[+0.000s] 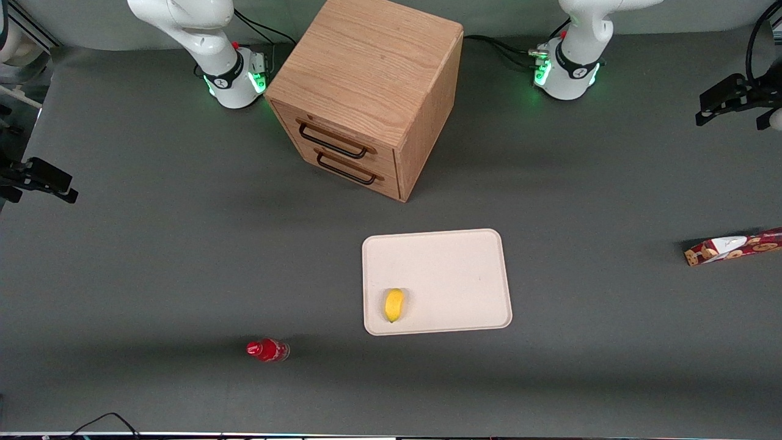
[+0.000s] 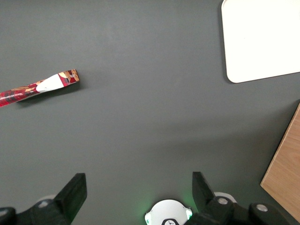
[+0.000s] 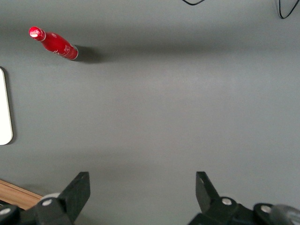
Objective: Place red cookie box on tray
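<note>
While the gripper (image 2: pixel 136 194) is held open and empty above the table, the red cookie box (image 1: pixel 733 247), judged light and stiff, is best pinched across its thin faces.

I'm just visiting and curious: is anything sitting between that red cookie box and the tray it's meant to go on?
Nothing visible does. Bare table lies between the red cookie box and the tray. A yellow fruit lies on the tray near one corner, leaving room. The hand hangs open above bare table, apart from the box.
</note>
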### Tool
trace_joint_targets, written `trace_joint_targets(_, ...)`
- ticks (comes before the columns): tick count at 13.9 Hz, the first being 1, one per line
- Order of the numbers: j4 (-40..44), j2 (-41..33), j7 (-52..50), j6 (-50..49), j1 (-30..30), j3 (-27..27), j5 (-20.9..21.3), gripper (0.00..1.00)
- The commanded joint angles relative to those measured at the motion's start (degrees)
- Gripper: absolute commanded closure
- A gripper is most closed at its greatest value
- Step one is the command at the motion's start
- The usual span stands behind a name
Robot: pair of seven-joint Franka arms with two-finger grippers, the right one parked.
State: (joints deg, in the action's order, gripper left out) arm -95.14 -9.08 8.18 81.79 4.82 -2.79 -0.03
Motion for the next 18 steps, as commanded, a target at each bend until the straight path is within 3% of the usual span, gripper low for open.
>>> trace_joint_targets(1, 2.06, 0.20, -2.19, -1.72, 0.54, -0.82, 0.83, 0.00)
trace_joint_targets(5, 2.77, 0.38, -2.12, -1.90, 0.81, -0.38, 0.82, 0.00)
trace_joint_targets(8, 2.85, 2.74, 3.56, -0.94, 0.98, 4.44, 1.96, 0.00)
trace_joint_targets(10, 3.81, 6.86, 17.58, 1.16, 0.98, 8.12, 4.15, 0.00)
trace_joint_targets(13, 5.05, 13.54, 38.33, 4.59, 0.98, 14.45, 4.08, 0.00)
trace_joint_targets(18, 5.40, 26.01, 62.44, 15.13, 1.68, 20.61, 2.59, 0.00)
